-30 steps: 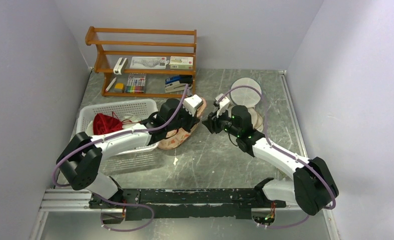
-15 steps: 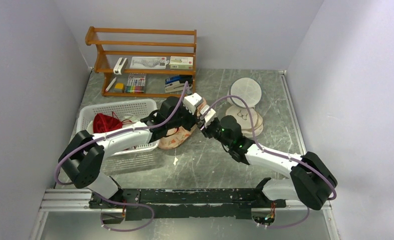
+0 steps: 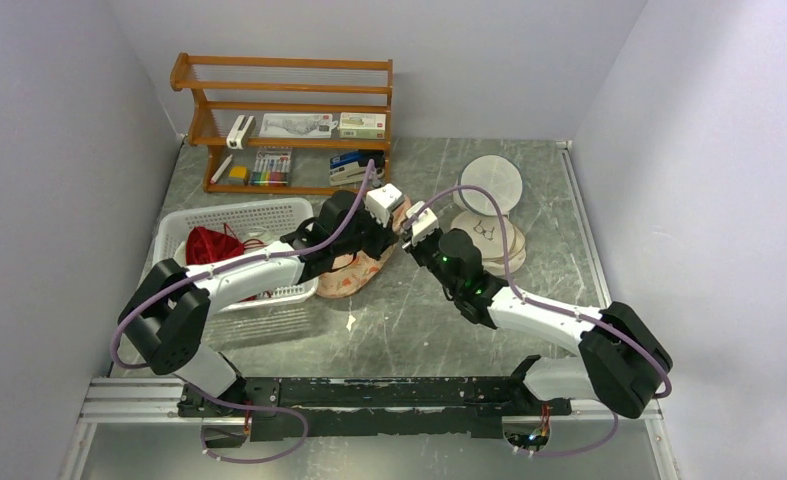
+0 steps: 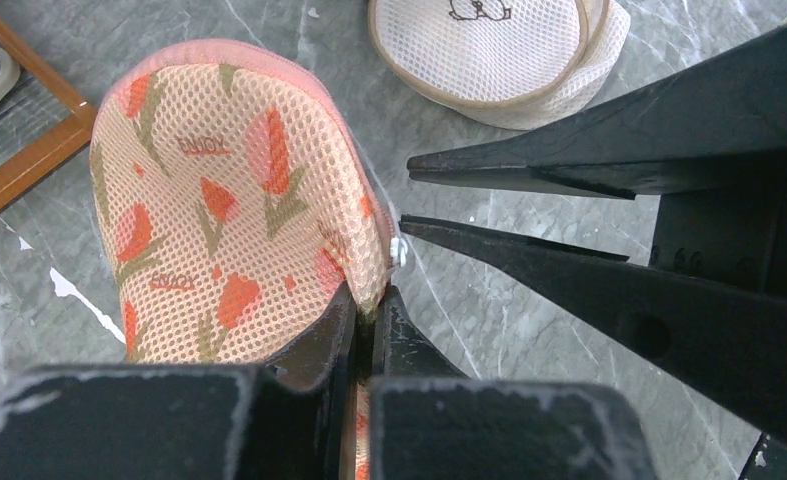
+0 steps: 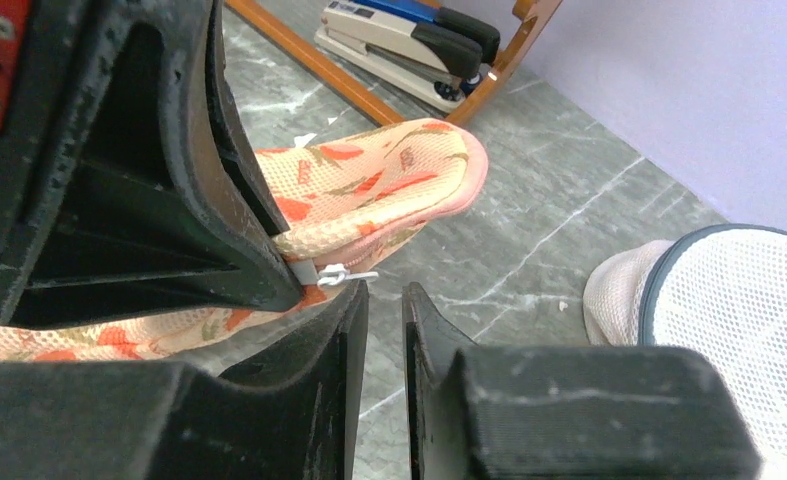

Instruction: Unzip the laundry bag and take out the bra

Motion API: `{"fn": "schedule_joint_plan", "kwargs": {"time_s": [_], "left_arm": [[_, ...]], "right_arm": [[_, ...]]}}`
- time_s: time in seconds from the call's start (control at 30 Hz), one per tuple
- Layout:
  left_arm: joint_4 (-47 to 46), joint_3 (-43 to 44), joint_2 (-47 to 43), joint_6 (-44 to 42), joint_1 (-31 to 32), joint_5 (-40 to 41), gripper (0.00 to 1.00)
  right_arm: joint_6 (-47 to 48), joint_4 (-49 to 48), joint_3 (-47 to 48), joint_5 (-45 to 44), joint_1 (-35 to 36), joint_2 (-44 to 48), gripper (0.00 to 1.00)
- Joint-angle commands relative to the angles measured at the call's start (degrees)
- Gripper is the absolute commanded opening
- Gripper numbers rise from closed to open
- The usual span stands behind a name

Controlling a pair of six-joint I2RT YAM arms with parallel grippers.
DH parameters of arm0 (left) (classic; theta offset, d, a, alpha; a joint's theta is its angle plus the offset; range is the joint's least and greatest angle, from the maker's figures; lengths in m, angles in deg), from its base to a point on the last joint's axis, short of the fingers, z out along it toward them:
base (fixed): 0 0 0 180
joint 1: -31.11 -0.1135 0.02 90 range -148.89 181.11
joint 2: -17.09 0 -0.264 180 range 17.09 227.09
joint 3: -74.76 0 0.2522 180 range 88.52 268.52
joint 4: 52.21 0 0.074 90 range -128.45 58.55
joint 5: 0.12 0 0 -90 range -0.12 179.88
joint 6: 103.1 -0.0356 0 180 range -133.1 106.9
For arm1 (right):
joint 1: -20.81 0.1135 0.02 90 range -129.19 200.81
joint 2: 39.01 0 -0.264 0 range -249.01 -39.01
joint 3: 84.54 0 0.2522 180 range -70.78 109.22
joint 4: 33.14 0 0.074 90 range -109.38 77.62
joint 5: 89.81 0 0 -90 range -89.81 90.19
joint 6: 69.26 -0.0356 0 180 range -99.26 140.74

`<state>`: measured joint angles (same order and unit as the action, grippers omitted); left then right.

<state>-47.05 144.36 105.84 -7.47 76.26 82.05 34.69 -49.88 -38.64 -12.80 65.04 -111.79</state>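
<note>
Unzip step: left gripper (image 4: 366, 322) is pinching the laundry bag (image 4: 219, 200) edge, with the bag held up above the table (image 3: 419, 320). Right gripper (image 5: 381, 300), fingers narrowly apart, is hovering at the zipper pull (image 5: 337, 274); next it needs clamping and dragging. Probably the bra is sitting inside, unseen.

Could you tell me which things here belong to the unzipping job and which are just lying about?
Job: laundry bag, zip pull, left pincer clamping it, right pincer by the pull.
Lying about: cream pouches, white basket, red garment, wooden rack, stapler.
</note>
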Motion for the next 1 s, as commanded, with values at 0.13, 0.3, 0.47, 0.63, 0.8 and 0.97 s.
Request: {"fn": "schedule_joint_plan", "kwargs": {"time_s": [0.13, 0.3, 0.47, 0.63, 0.8, 0.97], "left_arm": [[0.2, 1.8, 0.5, 0.6, 0.1, -2.0, 0.07], [0.3, 2.0, 0.5, 0.5, 0.1, -1.9, 0.07], [0.5, 1.9, 0.0, 0.3, 0.1, -1.7, 0.07], [0.6, 2.0, 0.3, 0.5, 0.1, -1.9, 0.07], [0.7, 2.1, 0.4, 0.5, 0.1, -2.0, 0.07], [0.6, 2.1, 0.6, 0.5, 0.1, -2.3, 0.07]], "right_arm": [[-0.9, -4.0, -0.6, 4.5, 0.1, 0.2, 0.22], [-1.5, -4.0, -0.5, 6.3, 0.1, -0.4, 0.26], [-4.9, -2.2, -1.5, 4.9, -0.2, 1.8, 0.26], [-9.2, 0.0, -2.6, 4.4, -1.0, 3.3, 0.27], [-10.6, 1.4, -4.9, 4.8, -1.2, 5.5, 0.28], [-12.2, 1.6, -7.1, 5.7, -1.3, 7.9, 0.29]]}}
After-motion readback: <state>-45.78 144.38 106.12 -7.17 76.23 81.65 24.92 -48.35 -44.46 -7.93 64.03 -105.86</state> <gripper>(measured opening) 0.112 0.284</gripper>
